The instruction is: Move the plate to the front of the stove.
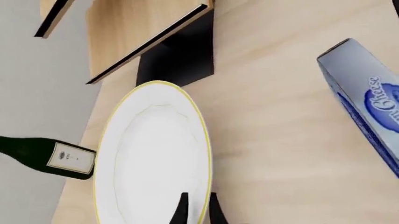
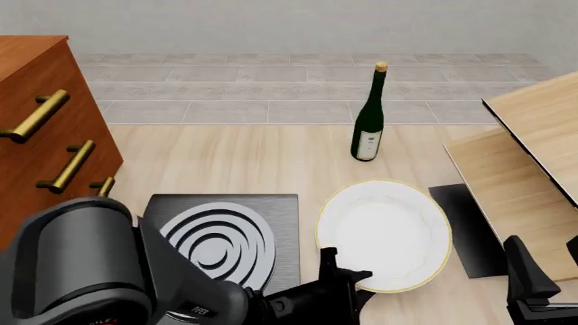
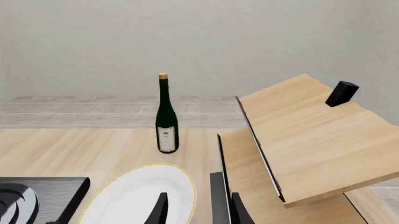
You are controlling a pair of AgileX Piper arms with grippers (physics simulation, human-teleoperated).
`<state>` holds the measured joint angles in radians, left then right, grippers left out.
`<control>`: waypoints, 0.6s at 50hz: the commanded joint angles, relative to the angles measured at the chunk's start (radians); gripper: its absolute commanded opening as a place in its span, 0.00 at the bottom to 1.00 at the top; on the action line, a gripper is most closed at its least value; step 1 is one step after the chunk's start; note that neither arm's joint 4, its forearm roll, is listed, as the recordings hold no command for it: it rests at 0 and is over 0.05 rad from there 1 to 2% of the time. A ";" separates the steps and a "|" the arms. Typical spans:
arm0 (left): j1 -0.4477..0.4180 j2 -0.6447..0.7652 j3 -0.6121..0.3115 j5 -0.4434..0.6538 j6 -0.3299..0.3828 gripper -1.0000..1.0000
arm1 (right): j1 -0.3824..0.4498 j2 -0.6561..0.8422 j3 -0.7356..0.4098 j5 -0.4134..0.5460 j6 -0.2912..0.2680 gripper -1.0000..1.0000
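Observation:
The white plate with its gold rim lies right of the stove, a black slab with a ringed silver burner. My left gripper is at the plate's near-left rim. In the left wrist view its fingers stand close together astride the plate rim, shut on it. I cannot tell whether the plate is off the table. My right gripper hangs open at the near right, holding nothing. The right wrist view shows the plate and a corner of the stove past the right gripper.
A dark green wine bottle stands behind the plate. A plain black mat lies right of it under a tilted wooden shelf. A brown dresser is at the left. A blue cheese box shows in the left wrist view.

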<state>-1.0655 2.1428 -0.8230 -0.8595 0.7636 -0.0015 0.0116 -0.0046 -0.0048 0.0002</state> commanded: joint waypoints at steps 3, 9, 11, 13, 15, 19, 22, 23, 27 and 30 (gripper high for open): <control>-0.062 0.014 0.150 0.063 0.399 0.00 | 0.000 0.000 0.000 0.000 0.000 1.00; -0.081 -0.060 0.208 0.075 0.402 0.00 | 0.000 0.000 0.000 0.000 0.000 1.00; -0.084 -0.079 0.222 0.078 0.408 0.00 | 0.000 0.000 0.000 0.000 0.000 1.00; -0.086 -0.100 0.233 0.086 0.412 0.00 | 0.000 0.000 0.000 0.000 0.000 1.00; -0.086 -0.120 0.240 0.096 0.416 0.00 | 0.000 0.000 0.000 0.000 0.000 1.00; -0.086 -0.165 0.259 0.107 0.435 0.00 | 0.000 0.000 0.000 0.000 0.000 1.00; -0.090 -0.201 0.271 0.114 0.439 0.00 | 0.000 0.000 0.000 0.000 0.000 1.00; -0.092 -0.215 0.273 0.122 0.438 0.00 | 0.000 0.000 0.000 0.000 0.000 1.00; -0.103 -0.255 0.288 0.136 0.446 0.00 | 0.000 0.000 0.000 0.000 0.000 1.00; -0.112 -0.291 0.293 0.157 0.447 0.00 | 0.000 0.000 0.000 0.000 0.000 1.00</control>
<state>-1.1572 1.9280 -0.6474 -0.7676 1.1558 -0.0015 0.0114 -0.0046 -0.0047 0.0002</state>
